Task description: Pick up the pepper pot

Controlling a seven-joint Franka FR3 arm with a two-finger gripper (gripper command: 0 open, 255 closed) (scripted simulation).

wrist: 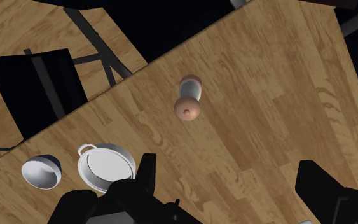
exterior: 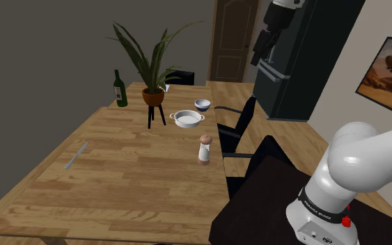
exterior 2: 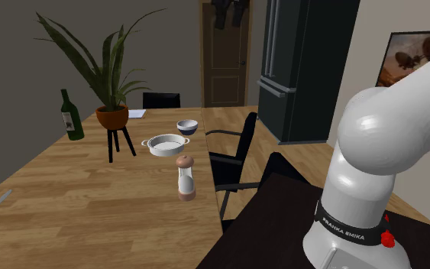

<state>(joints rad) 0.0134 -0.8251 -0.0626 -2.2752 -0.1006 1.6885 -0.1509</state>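
Note:
The pepper pot (exterior: 205,149) (exterior 2: 185,177) (wrist: 189,102) stands upright near the wooden table's (exterior: 131,188) edge on the chair side. It has a pale body with a brown cap and base. My black gripper (exterior: 262,49) (exterior 2: 227,14) hangs high in the air, well above the table and far from the pot. In the wrist view the gripper (wrist: 234,191) is open, its fingers (wrist: 147,172) wide apart with nothing between them. It looks down at a slant, with the pot ahead of the fingertips.
A white two-handled pan (exterior: 187,119) and a small bowl (exterior: 202,104) sit beyond the pot. A potted plant on a stand (exterior: 152,94), a green bottle (exterior: 120,89) and a utensil (exterior: 76,155) are also on the table. Black chairs (exterior: 239,129) line the right edge.

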